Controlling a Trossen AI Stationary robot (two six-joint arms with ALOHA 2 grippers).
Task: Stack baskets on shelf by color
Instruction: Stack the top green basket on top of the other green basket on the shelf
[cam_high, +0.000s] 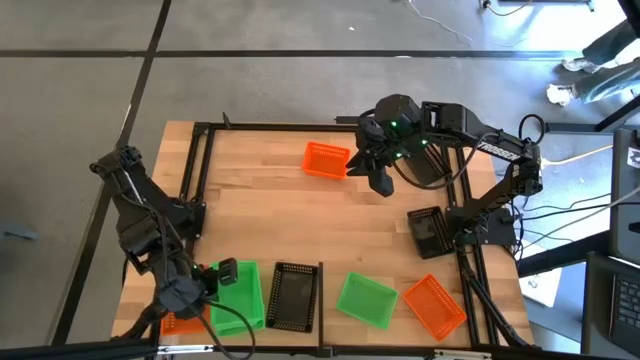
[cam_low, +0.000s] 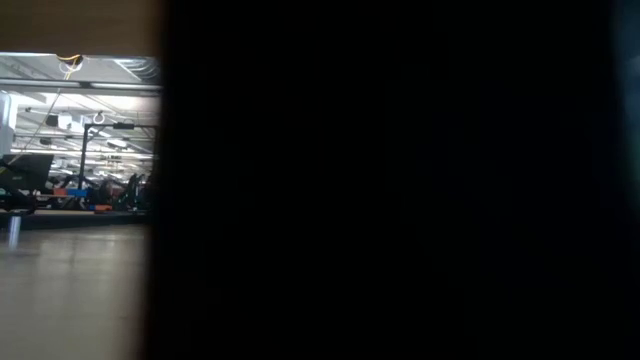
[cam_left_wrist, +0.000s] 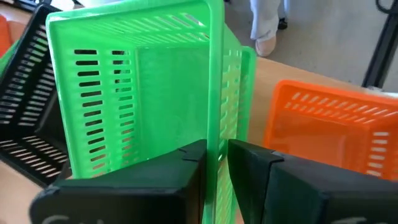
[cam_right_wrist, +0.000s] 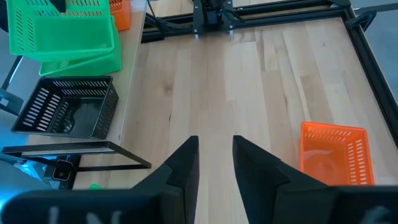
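My left gripper (cam_left_wrist: 216, 163) sits at the near left of the desk (cam_high: 260, 220), fingers narrowly astride the wall of a green basket (cam_left_wrist: 143, 93) on the shelf (cam_high: 265, 300), beside a black basket (cam_high: 293, 296). My right gripper (cam_right_wrist: 216, 155) hovers empty, fingers apart, at the far side beside an orange basket (cam_high: 325, 159).

An overhead camera looks straight down on the whole table (cam_high: 330, 240). A table-level camera is mostly blocked by something dark close up. Both wrist cameras look past their fingers; each shows the green basket (cam_left_wrist: 149, 93), also visible overhead.
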